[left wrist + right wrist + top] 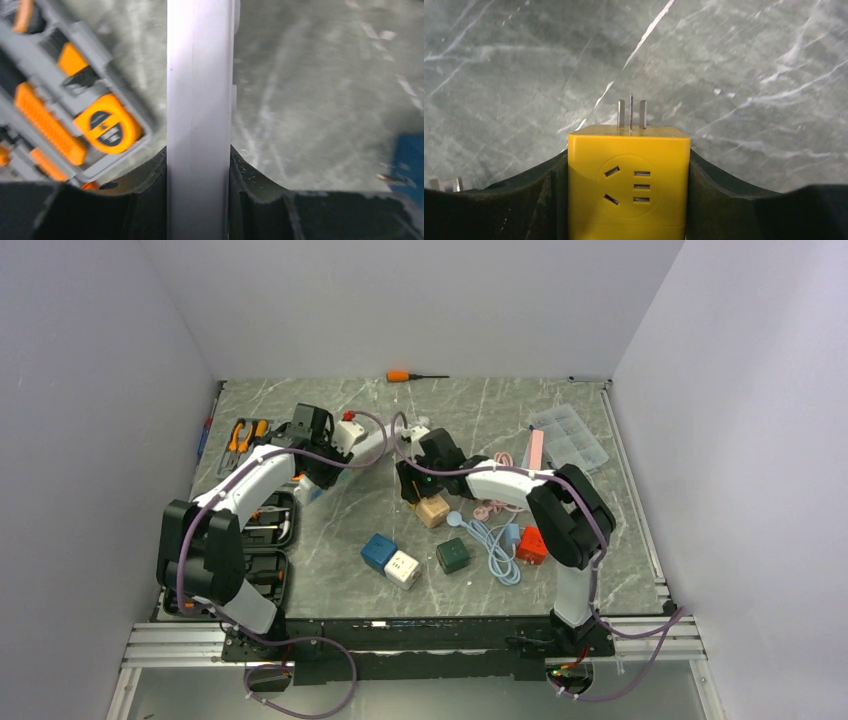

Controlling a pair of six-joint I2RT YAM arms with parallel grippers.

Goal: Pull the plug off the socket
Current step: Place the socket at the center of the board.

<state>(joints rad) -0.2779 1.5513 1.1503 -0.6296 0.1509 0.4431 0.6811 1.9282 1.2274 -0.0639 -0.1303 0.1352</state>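
Yellow cube plug is clamped between the fingers of the right gripper. Its three prongs are bare above the marble table. The left gripper pinches the white socket strip, which lies beside a grey tool case.

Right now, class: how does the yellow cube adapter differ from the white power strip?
The yellow cube adapter is short and blocky; the white power strip is a long bar running out of view. The adapter shows socket holes and three bare prongs; the strip's visible face is plain. Shared: the right end effector clamps the adapter, the left end effector the strip.
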